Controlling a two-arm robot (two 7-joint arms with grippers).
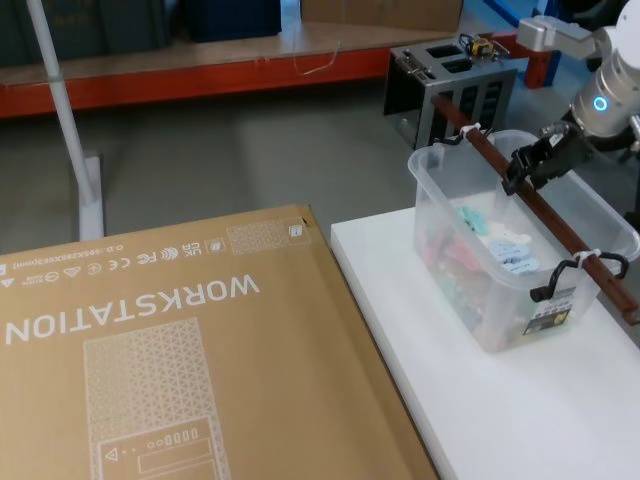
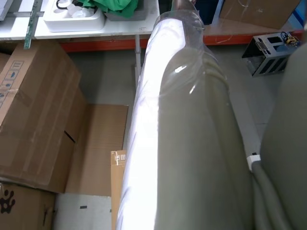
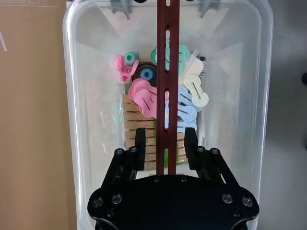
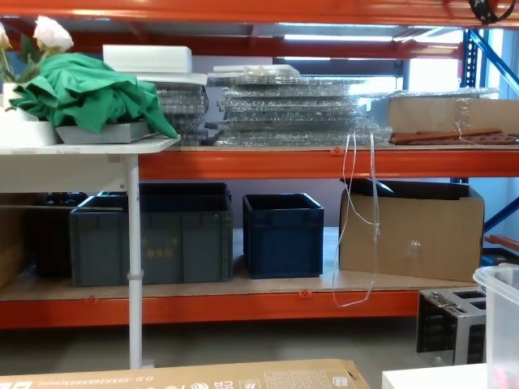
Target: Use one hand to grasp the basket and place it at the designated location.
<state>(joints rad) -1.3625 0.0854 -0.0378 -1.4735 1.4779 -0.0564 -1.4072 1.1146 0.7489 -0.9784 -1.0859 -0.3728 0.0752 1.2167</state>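
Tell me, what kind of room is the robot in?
Probably a warehouse or storeroom used as a workshop. Orange steel shelves hold dark blue crates and a cardboard box. Up front, a white table holds the clear basket, with the right gripper at its handle.

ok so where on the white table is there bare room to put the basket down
The white table is bare in front of the basket, toward the near edge, and in the strip between the basket and the cardboard box. The basket's middle is crowded: the right gripper straddles the handle, fingers open.
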